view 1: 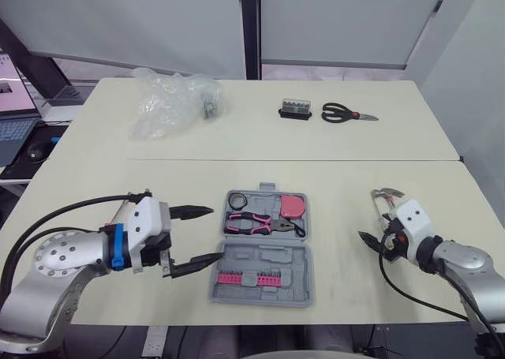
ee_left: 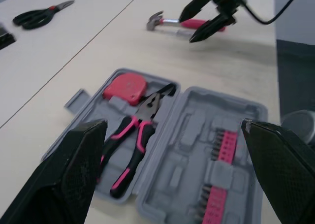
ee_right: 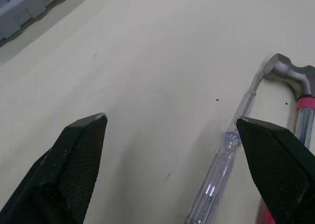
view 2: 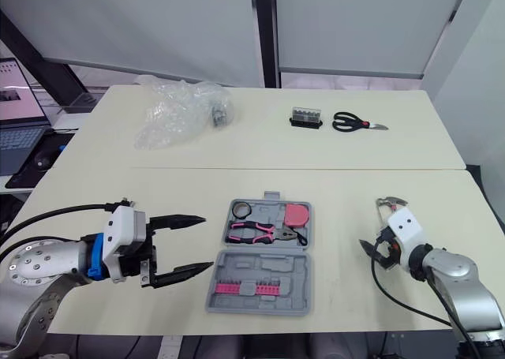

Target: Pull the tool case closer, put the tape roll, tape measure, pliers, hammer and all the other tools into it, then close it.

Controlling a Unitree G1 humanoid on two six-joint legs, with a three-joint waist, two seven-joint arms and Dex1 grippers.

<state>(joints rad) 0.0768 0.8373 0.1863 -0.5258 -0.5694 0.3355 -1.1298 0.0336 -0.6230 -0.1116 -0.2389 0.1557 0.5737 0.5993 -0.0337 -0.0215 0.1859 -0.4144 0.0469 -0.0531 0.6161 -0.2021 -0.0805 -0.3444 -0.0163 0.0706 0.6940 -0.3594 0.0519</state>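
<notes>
I read the tool case [view 1: 262, 274] as grey, its bit row [view 1: 245, 279] pink. Pliers [view 1: 252, 222]: pink-and-black handles. Tape measure [view 1: 294, 206]: pink. Hammer [ee_left: 167, 22]: silver head, pink grip. Scissors [view 1: 341, 114]: black. Table [view 1: 355, 162]: cream.

An office-like lab: plain pale tables [view 1: 260, 150], an open laptop [view 1: 14, 129] alongside, grey wall panels [view 1: 142, 20] behind.

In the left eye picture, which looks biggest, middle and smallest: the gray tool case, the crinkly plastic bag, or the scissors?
1. tool case, lying open and nearest the camera
2. plastic bag, farther back, so it may really be bigger than it looks
3. scissors
</notes>
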